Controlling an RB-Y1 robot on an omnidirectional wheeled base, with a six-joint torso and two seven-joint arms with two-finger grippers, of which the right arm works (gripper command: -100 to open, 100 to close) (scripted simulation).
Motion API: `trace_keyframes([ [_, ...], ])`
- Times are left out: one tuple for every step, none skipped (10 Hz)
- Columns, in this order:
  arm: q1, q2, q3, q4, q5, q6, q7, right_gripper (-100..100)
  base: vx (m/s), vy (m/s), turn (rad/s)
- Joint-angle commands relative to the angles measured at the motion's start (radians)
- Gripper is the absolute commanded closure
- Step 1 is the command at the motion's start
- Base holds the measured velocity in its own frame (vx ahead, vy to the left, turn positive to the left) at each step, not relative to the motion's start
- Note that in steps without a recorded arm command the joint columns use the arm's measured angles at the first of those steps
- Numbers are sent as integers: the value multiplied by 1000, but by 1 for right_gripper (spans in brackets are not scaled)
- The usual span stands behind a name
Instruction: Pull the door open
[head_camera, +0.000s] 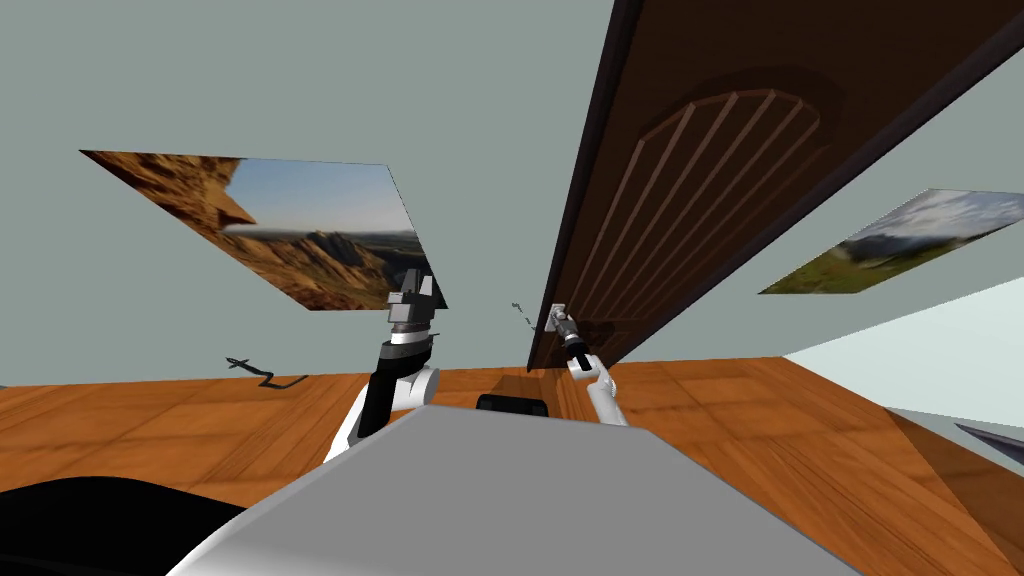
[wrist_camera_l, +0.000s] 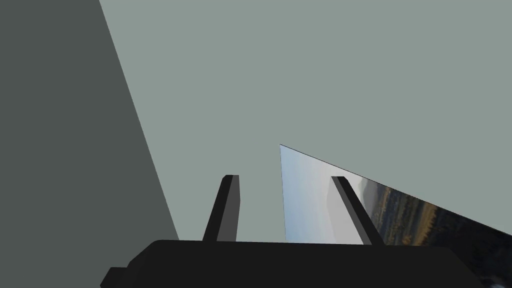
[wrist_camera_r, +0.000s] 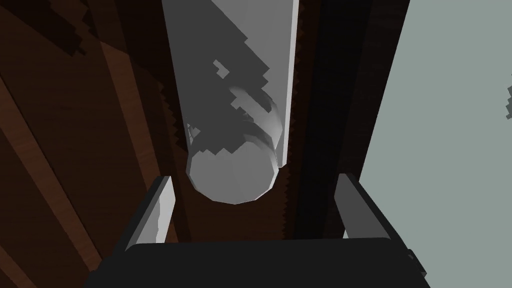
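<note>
Stands close up against a dark brown door (head_camera: 720, 150) with an arched, ribbed panel, set in a grey-green wall (head_camera: 300, 80) above a wooden floor (head_camera: 150, 420). Holds the right gripper (head_camera: 566, 328) out at the grey handle (head_camera: 556, 318), right by the door's long edge and next to the dark frame strip.

Looks along the right gripper (wrist_camera_r: 255, 178) in its wrist view and finds the fingers (wrist_camera_r: 157, 210) spread wide, pinching nothing. Faces the handle (wrist_camera_r: 232, 170) end-on: a round grey bar with its blunt tip sitting in the gap between the two fingertips, touching neither, with open space on both sides. Shows dark door wood (wrist_camera_r: 75, 125) behind the bar, a pale strip along the bar's far side, then the door's edge and wall beyond it.

Keeps the left gripper (head_camera: 412, 290) raised off to the side, well apart from the door, in front of the lower corner of a mountain landscape picture (head_camera: 300, 230). Holds the left gripper (wrist_camera_l: 285, 177) with its fingers apart too, nothing between them.

Hangs a second landscape picture (head_camera: 900, 245) on the wall beyond the door's other edge.
</note>
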Motion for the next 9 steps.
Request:
trace_keyframes([
  [-17,18,-37,28,-4,-4,26,-100,30,-62,227],
  [-25,26,-54,40,-6,-3,37,-100,16,-77,189],
  [-38,38,-80,57,-9,-1,52,-100,15,-104,246],
  [-38,28,-68,58,-8,-6,42,-100,8,-54,59],
  [-38,28,-68,58,-8,-6,42,100,-1,8,-53],
  [-38,28,-68,58,-8,-6,42,100,-1,20,-18],
  [-38,28,-68,58,-8,-6,42,100,1,13,-6],
  [-38,28,-68,58,-8,-6,42,100,0,0,0],
  [-38,28,-68,58,-8,-6,42,100,0,0,0],
])
